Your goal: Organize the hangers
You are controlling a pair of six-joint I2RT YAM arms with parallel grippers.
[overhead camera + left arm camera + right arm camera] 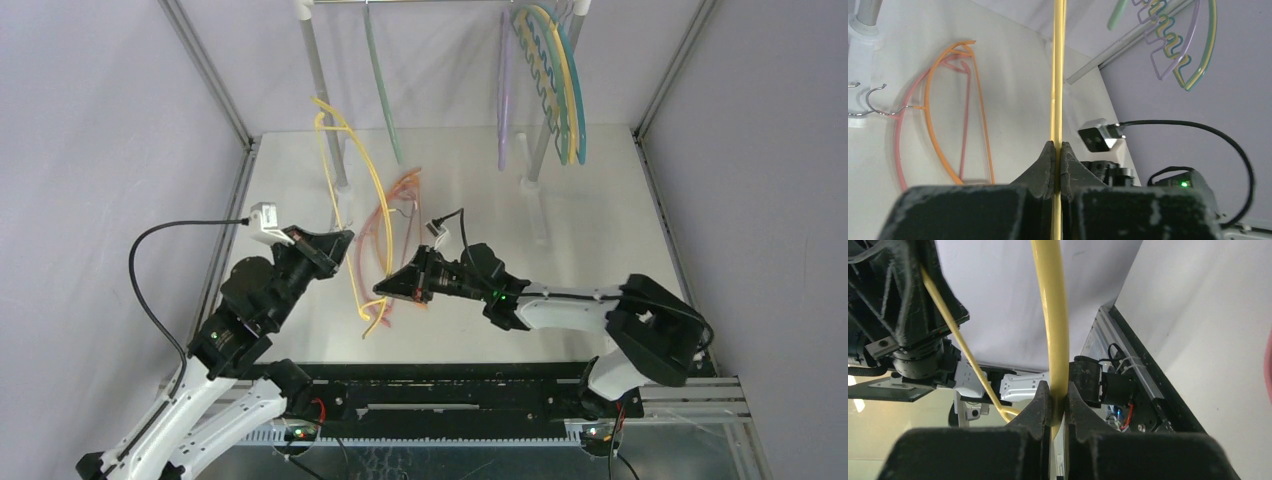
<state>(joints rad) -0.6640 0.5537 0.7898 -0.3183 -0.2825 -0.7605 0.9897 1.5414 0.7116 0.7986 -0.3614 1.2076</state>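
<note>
A yellow hanger stands upright above the table, held by both grippers. My left gripper is shut on its thin bar. My right gripper is shut on its thicker curved arm, lower down and to the right of the left one. An orange hanger and a pink hanger lie overlapping on the table behind it. A green hanger hangs near the rail's left end. Lilac, wavy, yellow and teal hangers hang bunched at its right end.
The white-and-metal rail frame stands at the back, with its left post just behind the yellow hanger and its right post. Grey walls close in on both sides. My left arm fills the right wrist view's upper left.
</note>
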